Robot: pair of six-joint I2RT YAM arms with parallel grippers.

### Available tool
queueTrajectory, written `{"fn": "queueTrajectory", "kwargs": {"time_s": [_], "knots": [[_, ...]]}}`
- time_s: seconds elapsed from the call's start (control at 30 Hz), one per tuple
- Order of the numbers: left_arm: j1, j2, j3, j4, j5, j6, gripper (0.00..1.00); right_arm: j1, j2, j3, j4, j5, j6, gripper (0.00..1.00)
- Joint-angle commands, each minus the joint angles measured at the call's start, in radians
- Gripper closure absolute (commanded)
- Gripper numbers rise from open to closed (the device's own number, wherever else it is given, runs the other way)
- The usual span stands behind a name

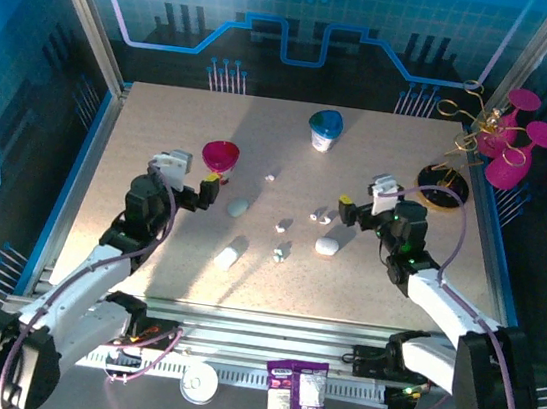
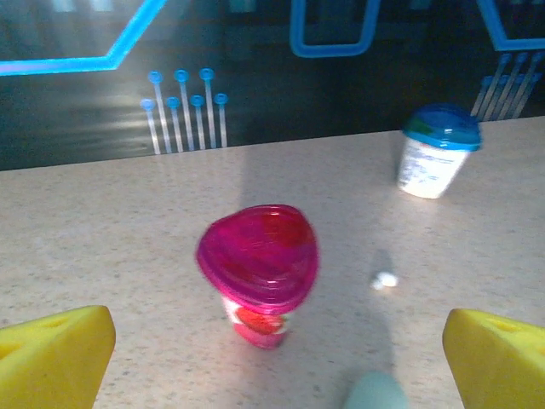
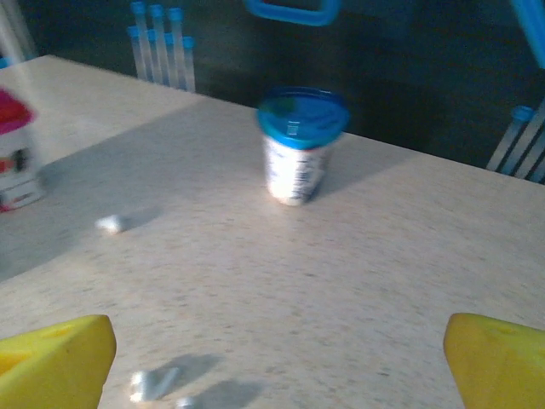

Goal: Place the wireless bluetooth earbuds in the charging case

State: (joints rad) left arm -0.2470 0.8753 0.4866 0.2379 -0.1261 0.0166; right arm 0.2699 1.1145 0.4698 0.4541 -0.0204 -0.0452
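Top external: left gripper (image 1: 211, 193) at 9 o'clock of the table (image 1: 164, 119) centre, jaws spread wide, nothing between them; right gripper (image 1: 346, 211) at 3 o'clock, equally wide and empty. Between the two, at least five tiny earbud pieces loose on the tabletop, at 11, two at 3 and at least two at 6 o'clock of centre, none inside a case. Pale green case (image 1: 239, 206) just beside the left gripper's tips; white case (image 1: 326, 246) at 4 o'clock; second white case (image 1: 227, 256) at 7 o'clock. Pink-lidded cup (image 1: 221, 156) at 10 o'clock, blue-lidded cup (image 1: 325, 129) at 1 o'clock toward the far edge. Left wrist: yellow fingertips (image 2: 51, 354) in both lower corners, far apart, with bare table between; pink-lidded cup (image 2: 260, 256) upright at centre, blue-lidded cup (image 2: 436, 153) at 2 o'clock, one earbud (image 2: 386, 279) at 4 o'clock of the pink lid, pale green case (image 2: 375, 396) cropped at 5 o'clock. Right wrist: yellow fingertips (image 3: 55, 362) again wide in the lower corners, gap empty; blue-lidded cup (image 3: 300, 145) at 12 o'clock, pink-lidded cup (image 3: 15, 166) cut off at 10 o'clock, one earbud (image 3: 111, 224) at 9 o'clock, two more blurred white pieces at 7 o'clock beside the left fingertip.
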Motion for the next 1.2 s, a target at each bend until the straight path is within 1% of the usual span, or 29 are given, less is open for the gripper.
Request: {"fn": "queueTrajectory", "kwargs": {"time_s": [0.0, 0.07, 0.2, 0.3, 0.43, 0.53, 0.63, 0.7, 0.8, 0.9, 0.97, 1.07, 1.17], "knots": [[-0.036, -0.034, 0.071, -0.271, -0.024, -0.143, 0.01, 0.103, -0.028, 0.041, -0.127, -0.02, -0.054, 0.0], [-0.052, -0.055, 0.063, -0.314, 0.007, -0.199, 0.01, 0.171, -0.027, 0.04, -0.125, -0.005, -0.064, 0.0], [-0.076, -0.096, 0.031, -0.35, 0.022, -0.246, 0.01, 0.267, 0.003, 0.037, -0.082, 0.003, -0.053, 0.0], [-0.088, -0.11, 0.038, -0.416, 0.019, -0.312, 0.01, 0.339, 0.05, 0.048, -0.059, -0.006, -0.057, 0.0], [-0.12, -0.11, 0.028, -0.474, 0.033, -0.416, 0.01, 0.427, 0.121, 0.077, -0.05, -0.057, -0.068, 0.0], [-0.151, -0.107, 0.018, -0.513, 0.01, -0.474, 0.01, 0.498, 0.177, 0.107, -0.054, -0.058, -0.091, 0.0], [-0.156, -0.093, 0.008, -0.548, 0.023, -0.545, 0.01, 0.562, 0.242, 0.126, -0.04, -0.068, -0.11, 0.0], [-0.162, -0.084, 0.007, -0.59, 0.035, -0.581, 0.01, 0.582, 0.275, 0.139, -0.041, -0.088, -0.108, 0.0], [-0.197, -0.082, -0.002, -0.631, 0.062, -0.581, 0.01, 0.596, 0.309, 0.141, -0.016, -0.113, -0.097, 0.0], [-0.252, -0.088, -0.008, -0.682, 0.013, -0.592, 0.01, 0.598, 0.326, 0.135, 0.006, -0.125, -0.081, 0.0], [-0.272, -0.085, -0.017, -0.698, 0.014, -0.625, 0.01, 0.597, 0.329, 0.127, 0.021, -0.127, -0.07, 0.0], [-0.312, -0.072, -0.038, -0.686, 0.012, -0.673, 0.01, 0.597, 0.33, 0.116, 0.028, -0.124, -0.058, 0.0], [-0.374, -0.056, -0.061, -0.667, -0.036, -0.667, 0.01, 0.593, 0.329, 0.102, 0.042, -0.12, -0.043, 0.0]]}}
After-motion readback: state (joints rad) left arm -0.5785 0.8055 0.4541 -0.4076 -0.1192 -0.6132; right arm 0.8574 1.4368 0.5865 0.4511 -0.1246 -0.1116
